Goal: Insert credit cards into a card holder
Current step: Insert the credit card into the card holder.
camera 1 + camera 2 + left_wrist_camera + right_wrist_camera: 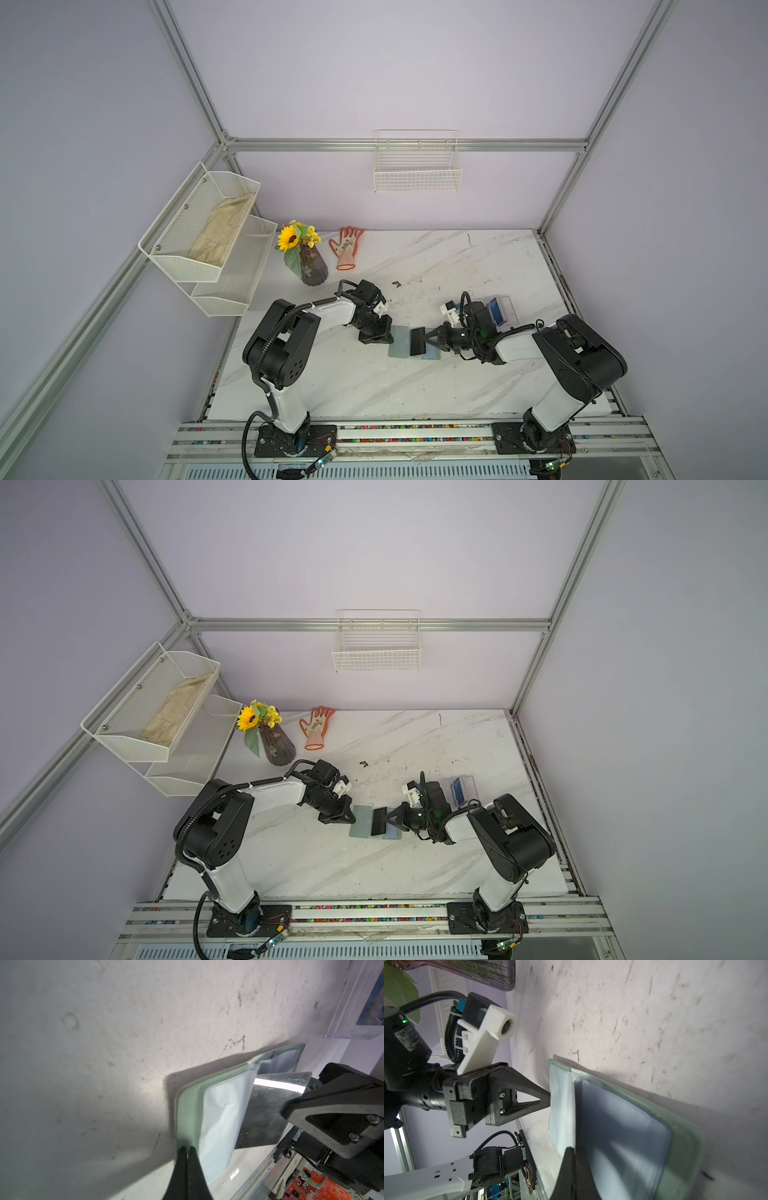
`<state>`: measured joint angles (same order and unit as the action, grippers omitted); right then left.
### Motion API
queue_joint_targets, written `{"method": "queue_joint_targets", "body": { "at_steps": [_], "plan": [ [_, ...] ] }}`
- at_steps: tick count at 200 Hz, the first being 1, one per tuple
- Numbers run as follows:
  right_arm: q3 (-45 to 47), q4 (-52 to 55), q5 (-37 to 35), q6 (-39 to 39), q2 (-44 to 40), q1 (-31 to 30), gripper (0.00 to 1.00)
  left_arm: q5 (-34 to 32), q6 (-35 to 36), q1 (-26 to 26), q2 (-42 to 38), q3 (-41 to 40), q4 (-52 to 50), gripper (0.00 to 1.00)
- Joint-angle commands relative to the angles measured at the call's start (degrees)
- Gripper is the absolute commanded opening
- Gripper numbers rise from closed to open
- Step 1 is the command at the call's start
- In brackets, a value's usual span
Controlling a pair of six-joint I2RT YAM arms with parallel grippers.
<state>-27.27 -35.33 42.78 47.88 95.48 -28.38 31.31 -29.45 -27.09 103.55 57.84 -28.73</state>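
The sage-green card holder (400, 345) (360, 825) lies open on the marble table in both top views. My left gripper (186, 1148) (390, 338) is shut, its tips resting on the holder's (188, 1109) green border. My right gripper (575, 1148) (429, 340) is shut on a dark credit card (417, 341) (378, 821) (264, 1118), tilted over the holder (683, 1132). The card's leading edge meets a raised clear sleeve (222, 1118); I cannot tell how far in it is. A blue card (496, 311) stands in a clear acrylic box (508, 311) behind the right arm.
At the back left stand a dark vase with a sunflower (312, 266) and an orange glove (347, 248). White mesh shelves (208, 232) hang on the left wall, and a wire basket (417, 170) hangs on the back wall. The acrylic box (353, 1012) stands close to the holder.
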Motion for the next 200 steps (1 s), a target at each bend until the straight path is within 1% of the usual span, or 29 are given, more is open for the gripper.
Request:
{"method": "queue_joint_targets", "body": {
  "at_steps": [1,90,133,200],
  "plan": [
    [0.6,-3.0,0.6,1.9,0.0,0.2,0.0,-0.6,-0.5,-0.7,1.4,-1.9,-0.1,0.0],
    [0.3,-2.8,0.8,3.5,-3.2,0.2,0.0,-0.8,-0.5,-0.7,1.3,-2.0,-0.1,0.0],
    [0.6,-2.9,0.4,3.6,-1.7,0.2,0.0,-0.9,-0.5,-0.7,1.2,-2.1,-0.2,0.0],
    [1.5,-7.3,0.5,5.5,1.0,0.0,0.0,-0.8,-0.4,-0.7,1.4,-2.1,0.0,0.0]
  ]
}}
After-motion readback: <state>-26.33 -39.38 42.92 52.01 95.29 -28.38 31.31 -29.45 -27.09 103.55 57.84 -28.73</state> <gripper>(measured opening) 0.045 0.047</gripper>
